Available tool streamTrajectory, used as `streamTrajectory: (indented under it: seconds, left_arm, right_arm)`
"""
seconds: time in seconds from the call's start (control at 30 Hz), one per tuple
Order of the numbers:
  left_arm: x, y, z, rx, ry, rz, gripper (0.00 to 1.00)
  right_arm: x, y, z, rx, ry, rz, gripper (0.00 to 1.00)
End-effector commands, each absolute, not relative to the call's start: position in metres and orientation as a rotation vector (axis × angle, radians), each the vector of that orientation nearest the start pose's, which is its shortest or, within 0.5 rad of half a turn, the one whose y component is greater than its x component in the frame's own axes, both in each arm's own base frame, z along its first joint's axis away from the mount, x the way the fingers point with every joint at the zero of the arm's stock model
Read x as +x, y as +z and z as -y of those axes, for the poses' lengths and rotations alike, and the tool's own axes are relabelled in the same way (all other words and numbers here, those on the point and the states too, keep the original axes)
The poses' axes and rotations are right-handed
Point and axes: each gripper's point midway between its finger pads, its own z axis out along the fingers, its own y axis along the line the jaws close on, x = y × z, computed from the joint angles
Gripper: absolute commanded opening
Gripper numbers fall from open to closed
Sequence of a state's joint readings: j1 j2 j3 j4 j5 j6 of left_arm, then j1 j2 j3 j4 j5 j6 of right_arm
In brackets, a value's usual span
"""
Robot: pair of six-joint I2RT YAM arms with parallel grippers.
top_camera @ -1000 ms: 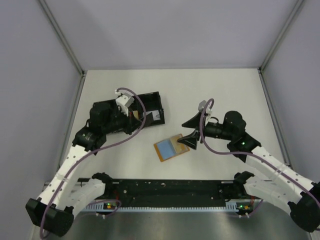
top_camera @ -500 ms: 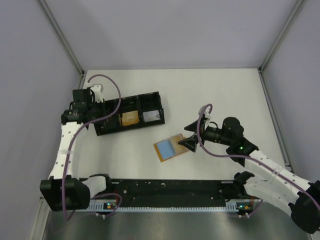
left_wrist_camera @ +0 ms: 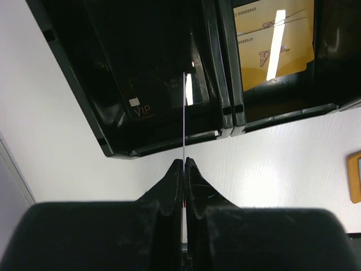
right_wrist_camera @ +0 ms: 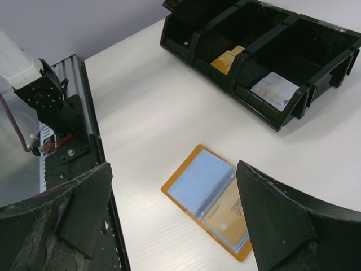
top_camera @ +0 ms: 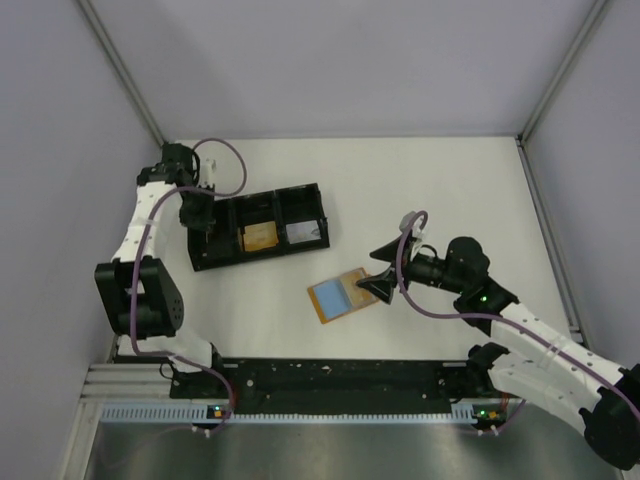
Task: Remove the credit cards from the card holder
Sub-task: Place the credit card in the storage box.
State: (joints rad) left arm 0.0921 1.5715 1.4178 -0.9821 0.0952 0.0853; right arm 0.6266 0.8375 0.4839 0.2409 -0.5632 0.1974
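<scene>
The orange-tan card holder (top_camera: 343,296) lies open on the white table, with a pale blue sleeve on its left half and a gold credit card (right_wrist_camera: 228,212) under the clear pocket on its right half. My right gripper (top_camera: 378,268) hangs open just right of and above the card holder (right_wrist_camera: 206,197), its fingers apart and holding nothing (right_wrist_camera: 174,169). My left gripper (top_camera: 197,216) is shut on a credit card (left_wrist_camera: 184,113) seen edge-on as a thin line. It hangs over the left compartment of the black tray; the fingertips (left_wrist_camera: 184,162) are pressed together. The holder's edge (left_wrist_camera: 355,176) shows at right.
The black three-compartment tray (top_camera: 300,192) lies at back left. Gold cards (top_camera: 259,237) fill its middle compartment, a whitish card (top_camera: 307,232) its right one, and a dark card marked VIP (left_wrist_camera: 141,108) its left one. A black rail (top_camera: 330,376) runs along the near edge.
The left arm has swung from over the tray's middle out to the far left, and now holds its card above the left compartment. The right gripper shifted slightly down beside the holder.
</scene>
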Motion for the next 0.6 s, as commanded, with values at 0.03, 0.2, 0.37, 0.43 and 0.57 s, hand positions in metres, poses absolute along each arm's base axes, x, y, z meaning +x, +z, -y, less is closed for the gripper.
streamTrajectory:
  seconds: [0.03,0.2,0.37,0.43,0.57]
  left_arm:
    - [0.352,0.149,-0.018,0.066,-0.142,-2.769,0.00]
    - [0.369,0.130,-0.015,0.097,-0.207,-2.837,0.00]
    - [0.373,0.110,-0.003,0.098,-0.412,-2.869,0.00]
    - [0.373,0.103,-0.006,0.081,-0.416,-2.888,0.00]
    - [0.376,0.095,-0.009,0.073,-0.412,-2.903,0.14]
  right_arm:
    - [0.188,0.230,-0.263,-0.818,1.067,-1.522,0.90]
    - [0.188,0.227,-0.263,-0.818,1.062,-1.525,0.90]
    - [0.190,0.225,-0.263,-0.817,1.056,-1.526,0.90]
    - [0.190,0.224,-0.263,-0.817,1.056,-1.529,0.90]
    - [0.191,0.224,-0.264,-0.816,1.055,-1.528,0.90]
